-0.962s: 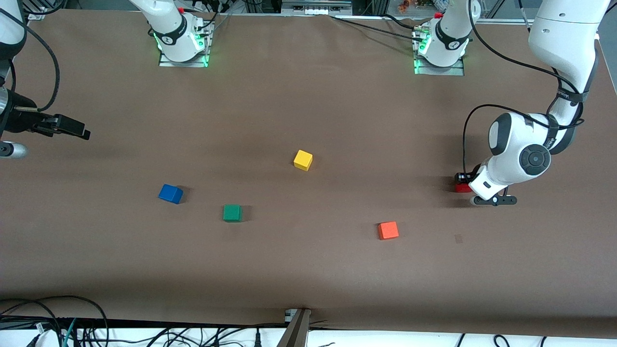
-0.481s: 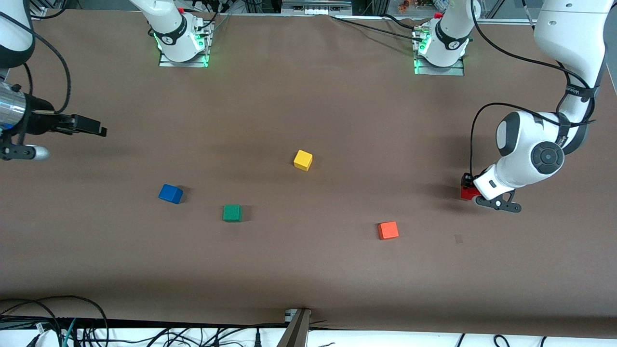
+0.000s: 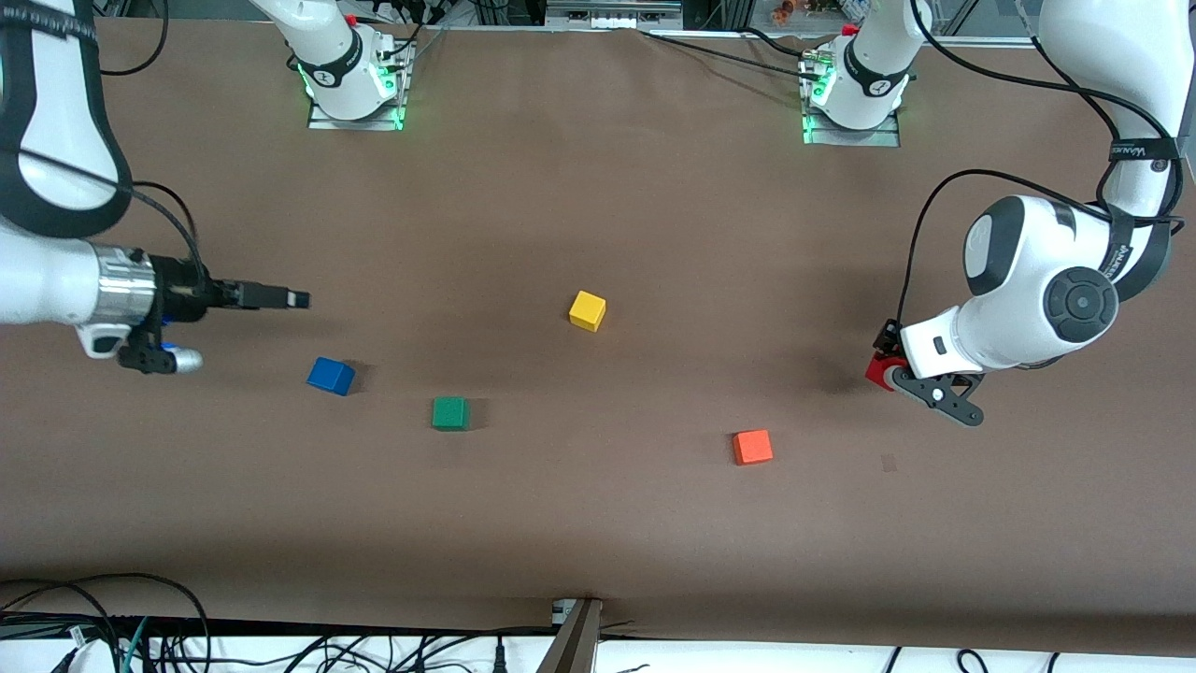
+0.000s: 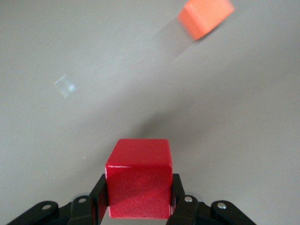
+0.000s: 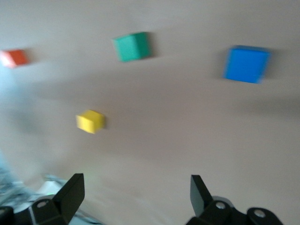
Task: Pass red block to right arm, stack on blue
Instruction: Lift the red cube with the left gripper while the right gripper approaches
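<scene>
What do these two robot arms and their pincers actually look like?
Both arms are glossy white with black joint bands and trailing black cables. The right gripper is slim and black on a silver wrist ring. The left gripper is a white box with black linkage fingers.

Only lettering visible — small white print on the black band (image 3: 1142, 150) of the left arm, too small to read.

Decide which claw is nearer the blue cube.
Right. The right claw hangs open just above the blue cube, toward the robots' bases. The left claw is at the table's left-arm end, shut on the red cube.
</scene>
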